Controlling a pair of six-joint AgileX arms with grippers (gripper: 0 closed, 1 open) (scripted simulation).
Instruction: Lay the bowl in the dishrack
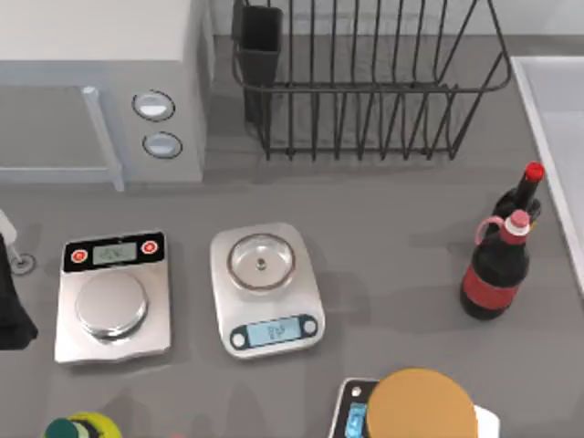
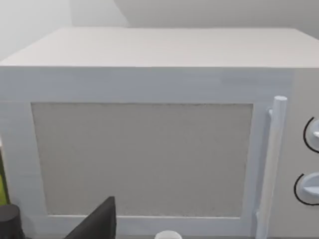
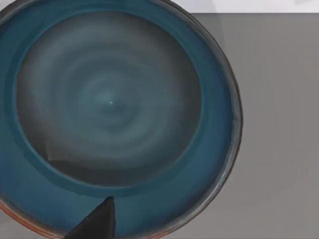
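Right wrist view | bowl (image 3: 109, 104) directly beneath right end effector (image 3: 94, 219) | finger state unclear

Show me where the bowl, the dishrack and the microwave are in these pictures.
bowl (image 3: 109, 104): right wrist view, centre of its blue-grey inside.
dishrack (image 1: 365, 88): top view, front wire wall.
microwave (image 2: 142, 159): left wrist view, door window.

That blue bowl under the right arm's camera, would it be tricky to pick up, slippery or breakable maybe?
Probably somewhat. The bowl looks glazed and glossy, so its surface may be slippery against a gripper finger. It looks like rigid ceramic, so it should keep its shape but could chip if dropped. It is wide and shallow, so resting flat it seems unlikely to tip.
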